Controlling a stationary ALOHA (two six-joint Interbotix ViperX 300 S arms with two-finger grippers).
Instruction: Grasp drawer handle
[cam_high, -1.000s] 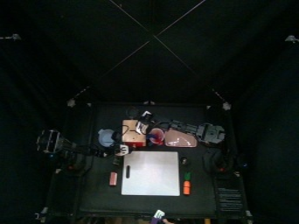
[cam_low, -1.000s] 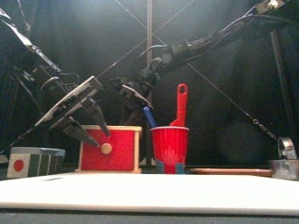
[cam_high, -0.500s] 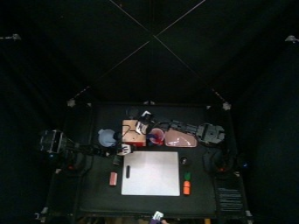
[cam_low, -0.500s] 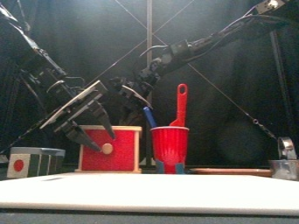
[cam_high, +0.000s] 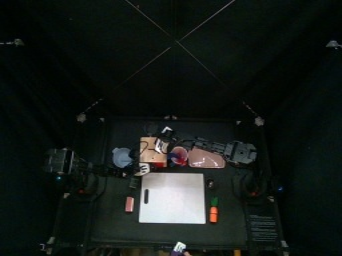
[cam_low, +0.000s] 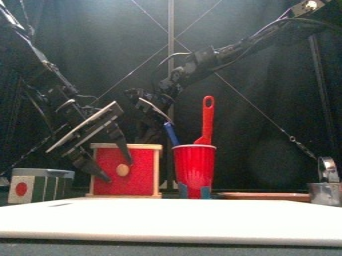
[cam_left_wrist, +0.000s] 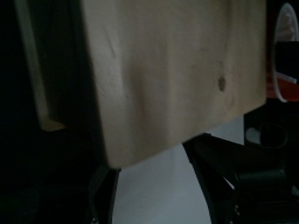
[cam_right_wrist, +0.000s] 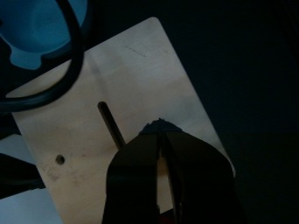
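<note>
The drawer handle (cam_low: 122, 170) is a small round knob in the middle of the box's (cam_low: 128, 151) red face. It points out toward the counter's (cam_low: 174, 222) front edge, and I can make out no long axis. My left gripper (cam_low: 104, 150) hangs spread wide just in front of that face, partly covering it. A red cup (cam_low: 194, 165) crowds the box's right side. My right gripper (cam_right_wrist: 162, 131), pressed together, is over the box's tan top. My left wrist view shows bare wood, the white board and part of the cup, with the handle hidden.

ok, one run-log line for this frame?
left gripper: open, at the box front | drawer handle: not grasped | right gripper: shut, resting on box top
</note>
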